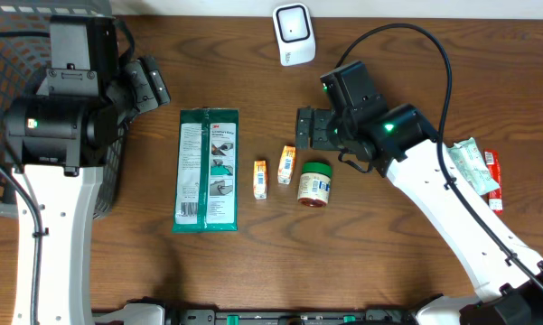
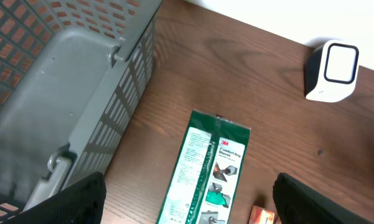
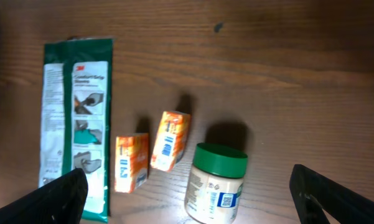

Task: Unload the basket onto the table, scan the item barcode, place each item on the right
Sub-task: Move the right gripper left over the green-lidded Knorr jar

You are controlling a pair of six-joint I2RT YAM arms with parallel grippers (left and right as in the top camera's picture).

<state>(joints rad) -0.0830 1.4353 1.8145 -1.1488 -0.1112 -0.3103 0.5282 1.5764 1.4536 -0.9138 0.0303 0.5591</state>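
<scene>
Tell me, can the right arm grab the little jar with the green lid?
Probably yes. The right gripper is open and hovers close to the jar, with nothing on top of it. The small orange box lies close beside it, so the gripper might bump that.

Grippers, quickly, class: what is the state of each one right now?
Left gripper: open, holding nothing.
Right gripper: open, holding nothing.

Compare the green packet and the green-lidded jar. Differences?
The packet is flat and rectangular; the jar is a cylinder. The packet is far longer than the jar. The packet is mostly green; the jar is pale with only a green lid. Both lie on the table, ungripped.
</scene>
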